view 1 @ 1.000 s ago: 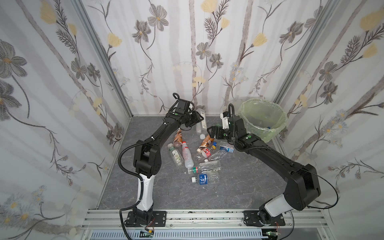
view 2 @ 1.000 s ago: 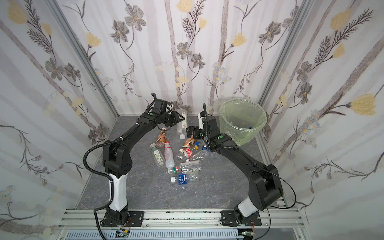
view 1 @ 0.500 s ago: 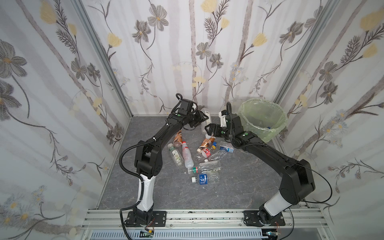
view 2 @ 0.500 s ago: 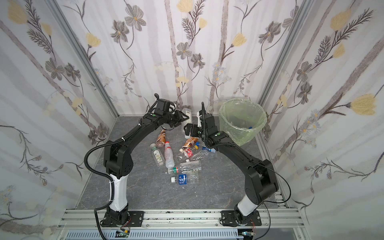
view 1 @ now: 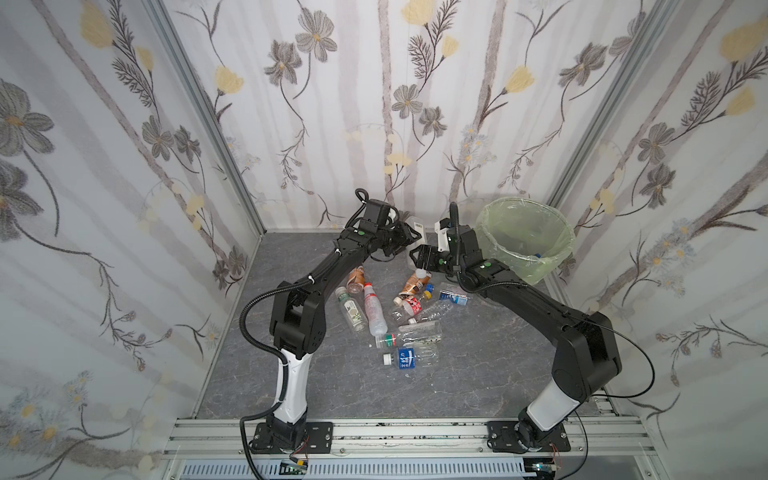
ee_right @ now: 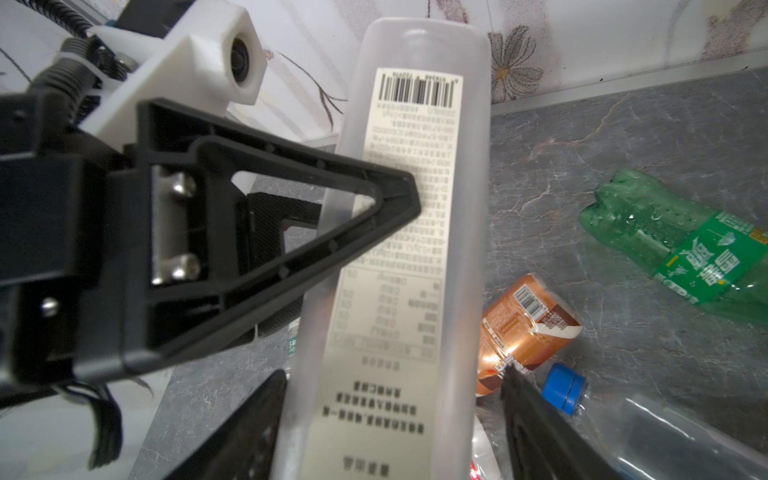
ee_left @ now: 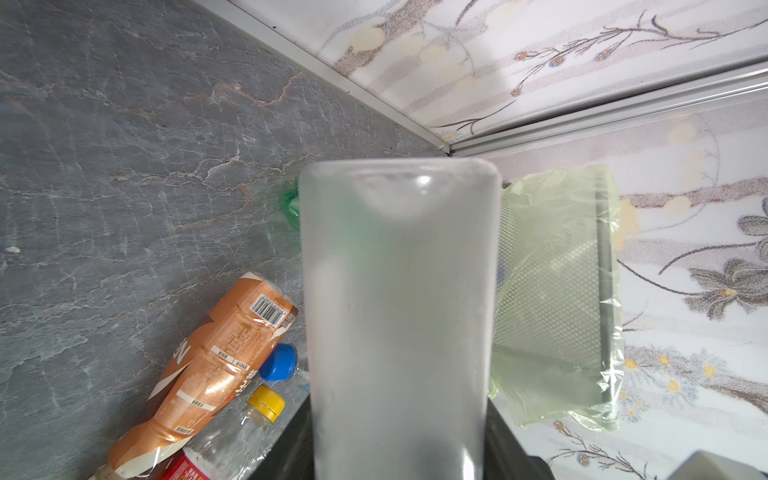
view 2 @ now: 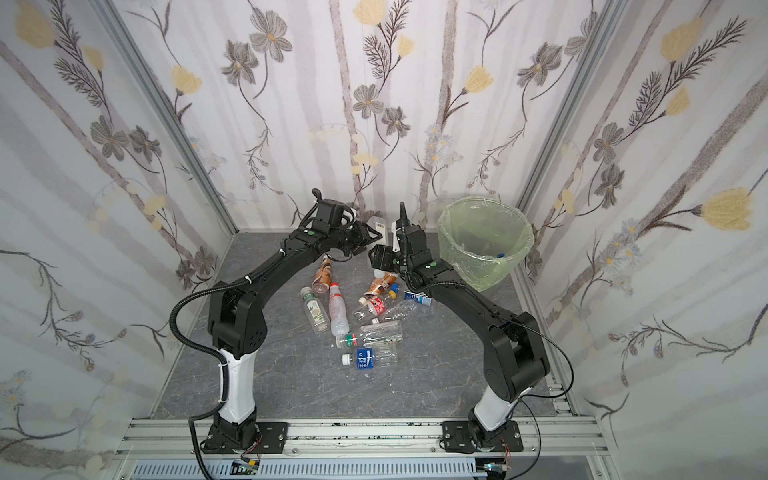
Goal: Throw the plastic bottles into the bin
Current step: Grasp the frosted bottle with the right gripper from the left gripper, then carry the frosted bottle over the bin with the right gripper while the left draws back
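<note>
Plainly a handover is under way. In both top views the left gripper (view 1: 409, 240) holds a frosted bottle (view 1: 415, 225) off the floor near the back wall, with its fingers closed on the body. The right gripper (view 1: 415, 257) sits right at the bottle. The bin (view 1: 548, 266), round and lined with thin pale green film, stands just beside the right arm. The other plastic bottles (view 1: 372, 309) lie scattered on the grey marbled floor (view 1: 478, 374) between the arms.

The left wrist view shows the bottle (ee_left: 399, 311) rising straight from between the jaws: a smooth, matt, straight-sided cylinder with a rounded far end. Behind it, a fine mesh shows through the bin's liner (ee_left: 552, 291).

In the right wrist view a triangular black finger (ee_right: 291, 232) of the left gripper lies across the bottle's printed label. The right gripper's fingers (ee_right: 540, 432) flank its lower end, but whether they press on it cannot be told.

The bottle looks empty, so probably light. Its wall seems stiffer than the crumpled clear ones, yet the smooth skin may slip. The safest hold is likely square across the body, clear of the other gripper.
</note>
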`<state>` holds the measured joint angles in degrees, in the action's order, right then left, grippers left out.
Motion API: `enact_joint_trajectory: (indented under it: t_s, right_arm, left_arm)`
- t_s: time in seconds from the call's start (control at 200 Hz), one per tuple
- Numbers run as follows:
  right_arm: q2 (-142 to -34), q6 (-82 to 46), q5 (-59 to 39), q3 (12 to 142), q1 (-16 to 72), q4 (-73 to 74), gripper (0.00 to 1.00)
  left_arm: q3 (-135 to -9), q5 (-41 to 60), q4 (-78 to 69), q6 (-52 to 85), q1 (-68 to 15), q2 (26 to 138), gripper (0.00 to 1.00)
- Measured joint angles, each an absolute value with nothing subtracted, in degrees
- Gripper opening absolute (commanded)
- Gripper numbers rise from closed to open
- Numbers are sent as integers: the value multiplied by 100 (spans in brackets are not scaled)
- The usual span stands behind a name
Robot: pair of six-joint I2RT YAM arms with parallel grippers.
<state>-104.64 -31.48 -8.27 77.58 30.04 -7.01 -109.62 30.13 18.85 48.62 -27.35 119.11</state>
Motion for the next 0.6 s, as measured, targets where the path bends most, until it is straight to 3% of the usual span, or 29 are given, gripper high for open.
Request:
enact_joint_trajectory:
  t_s: [0.195, 0.355, 0.49, 0.6]
  right_arm:
    - [-10468, -3212, -891, 7719, 3004, -550, 62]
    - [-10506, -3249, -910, 7719, 3000, -495, 53]
    - [-10495, -3227, -906, 7686, 2995, -491, 50]
    - [-10440, -3170, -902, 7664, 2969, -545, 47]
  left_arm:
    - [-10958, 2945, 1820, 4950, -2777, 11889, 48]
    - [-10954, 2875, 1778, 4974, -2781, 11887, 56]
    - [-10947, 2880, 1745, 4991, -2790, 11885, 69]
    - [-10940, 2917, 1739, 5002, -2790, 11850, 89]
